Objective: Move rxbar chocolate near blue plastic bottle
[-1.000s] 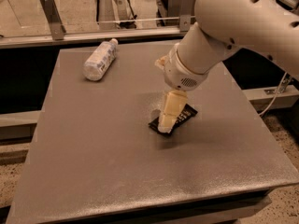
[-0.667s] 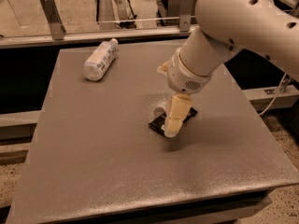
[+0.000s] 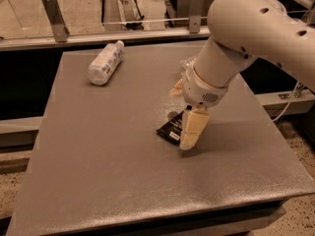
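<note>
The rxbar chocolate [image 3: 170, 131], a small flat black wrapper, lies on the grey table [image 3: 98, 156] near its middle. My gripper [image 3: 191, 130] points down at the table right at the bar's right end and covers part of it. The blue plastic bottle [image 3: 105, 63], with a whitish label and white cap, lies on its side at the far left of the table, well away from the bar and the gripper.
A clear crinkled object [image 3: 187, 63] shows just behind my arm at the far side of the table, mostly hidden. A metal rail with posts [image 3: 54, 18] runs behind the table. A cable [image 3: 288, 104] hangs at the right.
My gripper has moved a little down and toward the front right at the bar. More of the black wrapper shows at its left. The bottle has not moved.
</note>
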Action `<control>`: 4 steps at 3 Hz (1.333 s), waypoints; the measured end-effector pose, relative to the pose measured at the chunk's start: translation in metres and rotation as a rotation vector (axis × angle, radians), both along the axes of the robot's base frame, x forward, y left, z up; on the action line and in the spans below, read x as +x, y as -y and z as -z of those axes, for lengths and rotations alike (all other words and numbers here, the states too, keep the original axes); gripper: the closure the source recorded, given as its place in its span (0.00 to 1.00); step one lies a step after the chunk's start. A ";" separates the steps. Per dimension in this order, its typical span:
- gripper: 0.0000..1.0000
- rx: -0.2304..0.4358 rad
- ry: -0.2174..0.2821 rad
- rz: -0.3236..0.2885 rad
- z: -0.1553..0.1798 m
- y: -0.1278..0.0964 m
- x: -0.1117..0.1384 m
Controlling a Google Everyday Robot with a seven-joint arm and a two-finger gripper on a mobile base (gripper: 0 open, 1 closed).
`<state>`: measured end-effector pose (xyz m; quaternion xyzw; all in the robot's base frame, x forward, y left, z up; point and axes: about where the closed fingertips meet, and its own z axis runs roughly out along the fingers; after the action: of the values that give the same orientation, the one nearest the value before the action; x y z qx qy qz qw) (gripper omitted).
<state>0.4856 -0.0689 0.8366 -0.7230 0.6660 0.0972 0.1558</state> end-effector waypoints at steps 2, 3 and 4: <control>0.64 0.000 -0.004 -0.014 0.006 -0.001 0.003; 0.88 0.001 0.019 -0.014 -0.004 -0.002 0.007; 1.00 0.005 0.067 -0.034 -0.023 -0.011 0.019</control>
<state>0.5043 -0.0579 0.8593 -0.7365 0.6480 0.0771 0.1781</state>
